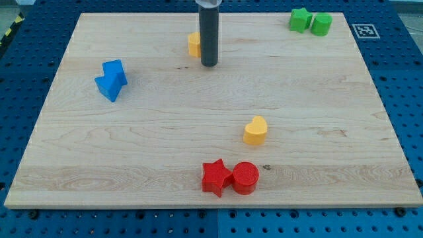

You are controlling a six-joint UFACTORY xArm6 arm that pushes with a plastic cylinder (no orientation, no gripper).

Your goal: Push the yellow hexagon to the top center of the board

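Camera view: a straight dark rod comes down from the far edge of the frame, standing upright over the far centre of the pale wooden table [132, 152]; my tip [209, 65] rests on the wood just right of the small yellow hexagon block [193, 44], so close that the rod hides the block's right side, and whether they touch cannot be told. The arm carries no jaws, so there is nothing spread or pressed together to report.

The yellow hexagon block sits near the far edge, slightly left of centre. At far right, two green blocks [310, 22] stand side by side, touching, their shapes hard to make out. At left, two blue blocks [112, 79] of angular shape lean against each other. Right of centre lies a yellow heart-shaped block [256, 130], alone. At the near edge, a red star block [216, 177] touches a red cylinder block [245, 177] on its right.

Beyond the table's far right corner, a white square tag with a black pattern [363, 30] lies on the blue perforated base [403, 99]; no readable writing shows.
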